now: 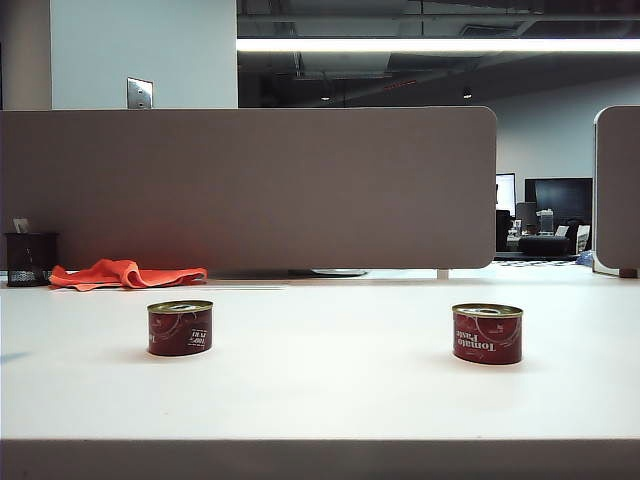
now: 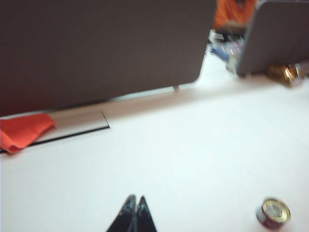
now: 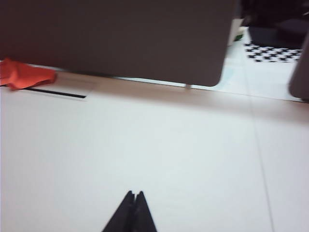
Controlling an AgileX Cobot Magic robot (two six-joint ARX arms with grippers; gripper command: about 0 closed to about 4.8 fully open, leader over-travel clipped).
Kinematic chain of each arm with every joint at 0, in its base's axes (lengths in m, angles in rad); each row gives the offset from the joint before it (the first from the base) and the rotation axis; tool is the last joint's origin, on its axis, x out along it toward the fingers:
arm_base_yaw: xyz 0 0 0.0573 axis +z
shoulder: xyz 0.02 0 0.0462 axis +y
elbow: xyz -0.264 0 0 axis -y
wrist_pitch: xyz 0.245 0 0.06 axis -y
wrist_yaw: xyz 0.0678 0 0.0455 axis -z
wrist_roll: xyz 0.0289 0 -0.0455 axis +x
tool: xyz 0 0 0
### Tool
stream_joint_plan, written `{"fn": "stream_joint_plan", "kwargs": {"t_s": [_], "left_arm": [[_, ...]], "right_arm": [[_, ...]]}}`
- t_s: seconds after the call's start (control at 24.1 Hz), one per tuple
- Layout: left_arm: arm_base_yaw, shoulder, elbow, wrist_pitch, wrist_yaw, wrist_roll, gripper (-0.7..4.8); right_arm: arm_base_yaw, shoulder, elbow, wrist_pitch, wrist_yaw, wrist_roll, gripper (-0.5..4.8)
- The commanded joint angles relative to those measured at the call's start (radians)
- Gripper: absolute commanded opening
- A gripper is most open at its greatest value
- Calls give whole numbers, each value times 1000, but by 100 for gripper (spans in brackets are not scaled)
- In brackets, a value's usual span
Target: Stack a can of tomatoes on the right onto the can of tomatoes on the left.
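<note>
Two short red cans of tomatoes stand upright on the white table in the exterior view: the left can (image 1: pixel 180 328) and the right can (image 1: pixel 487 334), far apart. Neither arm shows in that view. In the left wrist view my left gripper (image 2: pixel 135 199) is shut with nothing in it, hanging over bare table. A can of tomatoes (image 2: pixel 273 213) stands well off to its side, and I cannot tell which of the two it is. In the right wrist view my right gripper (image 3: pixel 134 194) is shut and empty over bare table, with no can in sight.
A grey divider panel (image 1: pixel 250 185) runs along the table's far edge. An orange cloth (image 1: pixel 125 274) lies at its foot behind the left can, with a dark mesh cup (image 1: pixel 30 259) at the far left. A second panel (image 1: pixel 617 190) stands at the right.
</note>
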Motion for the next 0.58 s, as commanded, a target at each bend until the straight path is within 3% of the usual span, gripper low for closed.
{"fn": "stream_joint_plan", "kwargs": {"t_s": [0.04, 0.42, 0.46, 0.5, 0.58], "left_arm": [[-31, 44, 31, -43, 9, 51, -5], [-89, 126, 58, -136, 4, 96, -5], [-92, 131, 58, -140, 5, 95, -5], [-94, 138, 61, -154, 9, 95, -5], [-94, 145, 63, -170, 13, 95, -5]], "right_arm": [[54, 69, 43, -22, 10, -7, -6], [216, 387, 152, -134, 134, -13, 1], [223, 421, 157, -134, 148, -13, 40], [229, 474, 167, -136, 153, -13, 161], [229, 534, 181, -144, 152, -13, 312]]}}
